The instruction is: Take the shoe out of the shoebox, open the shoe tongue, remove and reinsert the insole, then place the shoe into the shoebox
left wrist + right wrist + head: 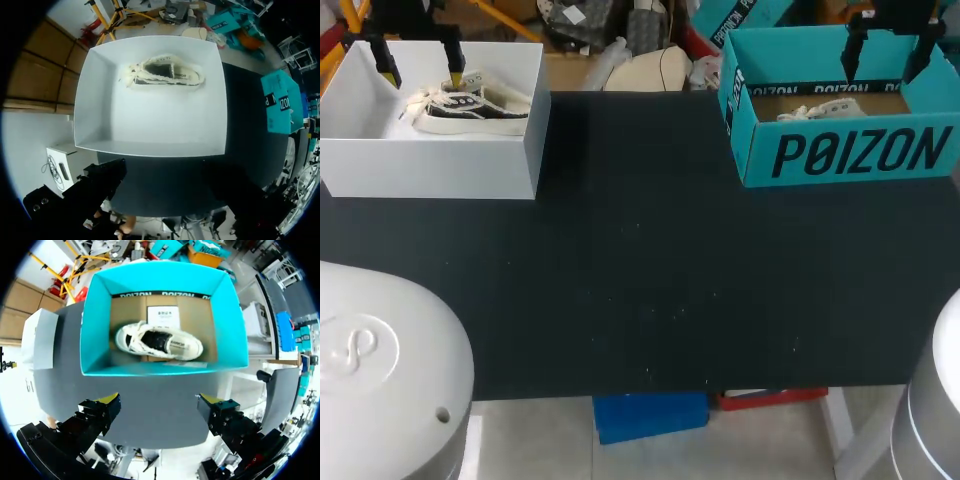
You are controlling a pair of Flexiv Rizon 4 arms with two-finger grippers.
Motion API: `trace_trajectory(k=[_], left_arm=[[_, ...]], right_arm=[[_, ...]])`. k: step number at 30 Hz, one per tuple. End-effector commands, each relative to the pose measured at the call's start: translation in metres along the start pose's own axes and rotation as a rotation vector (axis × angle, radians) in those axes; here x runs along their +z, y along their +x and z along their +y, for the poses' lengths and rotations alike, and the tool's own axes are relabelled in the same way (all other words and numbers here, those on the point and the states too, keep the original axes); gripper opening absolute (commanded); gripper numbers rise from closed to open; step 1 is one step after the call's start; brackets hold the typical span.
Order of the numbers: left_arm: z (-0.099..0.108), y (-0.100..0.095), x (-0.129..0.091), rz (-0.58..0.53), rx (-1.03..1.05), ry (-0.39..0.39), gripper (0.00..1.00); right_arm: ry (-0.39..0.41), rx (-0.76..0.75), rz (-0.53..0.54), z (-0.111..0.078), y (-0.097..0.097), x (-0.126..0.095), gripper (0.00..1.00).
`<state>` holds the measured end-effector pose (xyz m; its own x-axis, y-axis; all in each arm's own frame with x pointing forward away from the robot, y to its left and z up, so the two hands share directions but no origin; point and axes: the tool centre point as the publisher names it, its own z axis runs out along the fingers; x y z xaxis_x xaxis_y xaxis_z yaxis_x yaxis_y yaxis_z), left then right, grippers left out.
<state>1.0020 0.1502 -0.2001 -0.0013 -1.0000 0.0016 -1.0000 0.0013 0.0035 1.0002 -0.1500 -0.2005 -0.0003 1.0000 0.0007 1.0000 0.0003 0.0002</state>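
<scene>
**Q:** Dark table (640, 300), two boxes. Shoes where?

**A:** One shoe (470, 110) in white box (430, 170), upper left. It lies below the left gripper (421, 78), which is spread wide and empty. Second shoe (160, 342) in teal box (840, 150), upper right, below the right gripper (160, 401), also wide and empty.

**Q:** Long axis?

**A:** Both lie across the frame, along the line between the fingers. A wrist turn is probably needed.

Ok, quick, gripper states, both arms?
Left gripper: open, empty, over the white shoebox.
Right gripper: open, empty, over the teal shoebox.
</scene>
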Motion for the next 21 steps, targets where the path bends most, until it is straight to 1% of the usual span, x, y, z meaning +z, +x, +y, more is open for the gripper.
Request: trace_trajectory(k=[1,2,3,5,7,10,11,12,14,21], left_arm=[[0.002,0.001,0.006,0.025,0.038,0.013,1.0],[0.003,0.002,0.01,0.056,0.1,0.026,1.0],[0.005,0.003,0.012,0.101,0.168,0.012,1.0],[0.012,0.003,0.012,0.11,0.351,0.087,1.0],[0.018,0.001,0.011,0.118,0.593,0.142,1.0],[0.028,-0.011,0.013,0.04,1.077,0.246,1.0],[0.03,-0.017,0.015,-0.003,1.224,0.309,1.0],[0.031,-0.023,0.018,-0.096,1.282,0.347,1.0],[0.031,-0.023,0.018,-0.105,1.333,0.364,1.0],[0.031,-0.023,0.018,-0.105,1.333,0.364,1.0]], right_arm=[[0.0,0.0,0.0,0.0,0.0,0.0,1.0],[0.0,0.0,0.0,0.0,0.0,0.0,1.0],[0.0,0.0,0.0,0.0,0.0,0.0,1.0],[0.0,0.0,0.0,0.0,0.0,0.0,1.0],[0.0,0.0,0.0,0.0,0.0,0.0,1.0],[0.0,0.0,0.0,0.0,0.0,0.0,1.0],[0.0,0.0,0.0,0.0,0.0,0.0,1.0],[0.0,0.0,0.0,0.0,0.0,0.0,1.0],[0.0,0.0,0.0,0.0,0.0,0.0,1.0],[0.0,0.0,0.0,0.0,0.0,0.0,1.0]])
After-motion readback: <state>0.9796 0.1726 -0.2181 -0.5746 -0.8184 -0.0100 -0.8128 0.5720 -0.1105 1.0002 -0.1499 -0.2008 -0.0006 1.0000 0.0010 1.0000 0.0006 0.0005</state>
